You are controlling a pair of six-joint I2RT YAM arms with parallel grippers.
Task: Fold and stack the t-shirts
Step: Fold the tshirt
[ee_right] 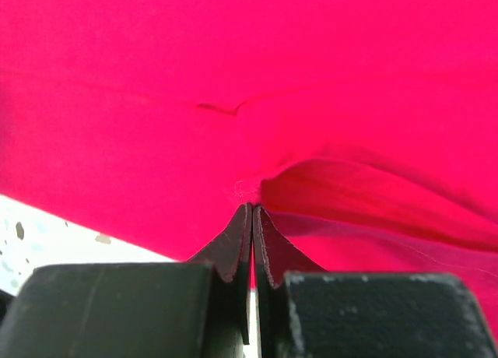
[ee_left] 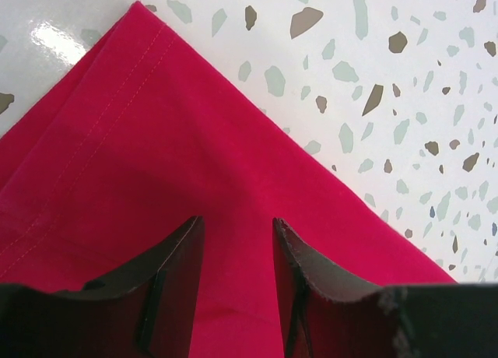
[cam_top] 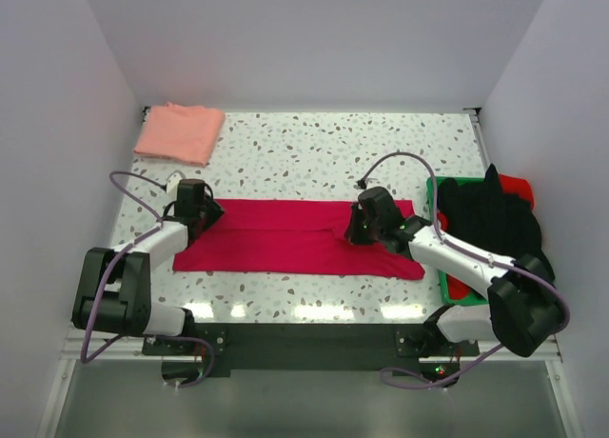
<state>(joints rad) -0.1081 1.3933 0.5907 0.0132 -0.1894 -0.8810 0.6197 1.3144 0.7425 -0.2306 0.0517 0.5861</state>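
The crimson-red t-shirt (cam_top: pixel 285 238) lies folded into a long band across the near middle of the table. My left gripper (cam_top: pixel 200 209) is open over its left end, with red cloth (ee_left: pixel 179 163) showing between and under the fingers (ee_left: pixel 180 249). My right gripper (cam_top: pixel 357 227) is shut on a pinch of the red cloth (ee_right: pixel 257 101) near the shirt's right part, and the fabric puckers up at the fingertips (ee_right: pixel 241 226). The pale salmon-pink t-shirt (cam_top: pixel 179 131) lies folded at the far left corner.
A green tray (cam_top: pixel 445 267) at the right edge holds dark and red garments (cam_top: pixel 490 219). White walls close in the table on the left, back and right. The speckled tabletop (cam_top: pixel 314 152) lies between the two shirts.
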